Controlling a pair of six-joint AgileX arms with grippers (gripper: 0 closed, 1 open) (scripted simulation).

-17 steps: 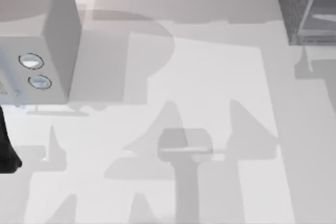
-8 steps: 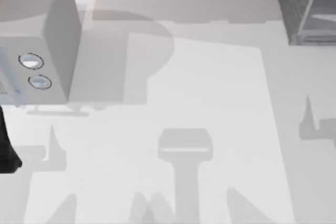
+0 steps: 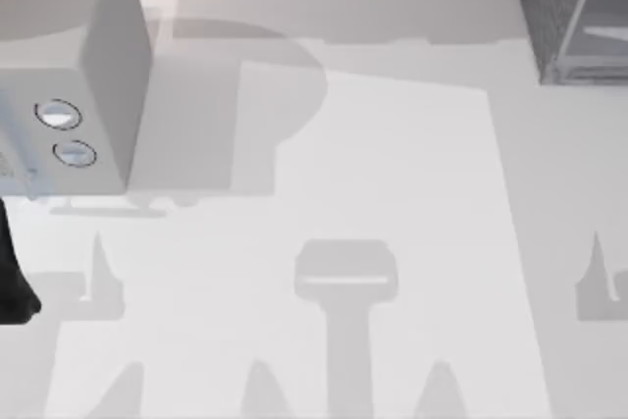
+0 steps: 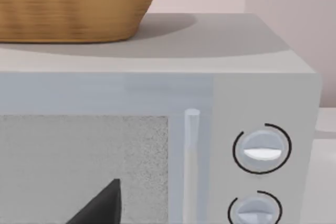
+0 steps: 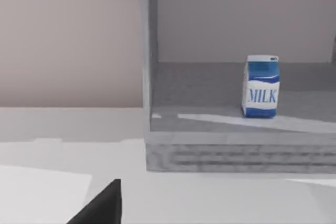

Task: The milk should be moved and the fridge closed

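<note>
The milk stands upright on the speckled floor of the open fridge, seen head-on from the right wrist camera, its "MILK" lettering facing out. Nothing touches it. The fridge's upper part and right side are cut off there. From above, the fridge sits at the table's far right corner, and the edge of the picture crops it so that its inside cannot be made out.

A dark tip of the right gripper pokes into the bottom of its own wrist view, well short of the fridge. So little of it is visible that I cannot tell whether it is open or closed, and it holds nothing that can be seen.

The left gripper is just as cropped, and its state cannot be told either. It faces a pale grey microwave with a handle and two round dials, the lower one cut off. A wicker basket, partly out of view, rests on top.

From above, the left arm is a black shape at the table's left edge, near the microwave.
</note>
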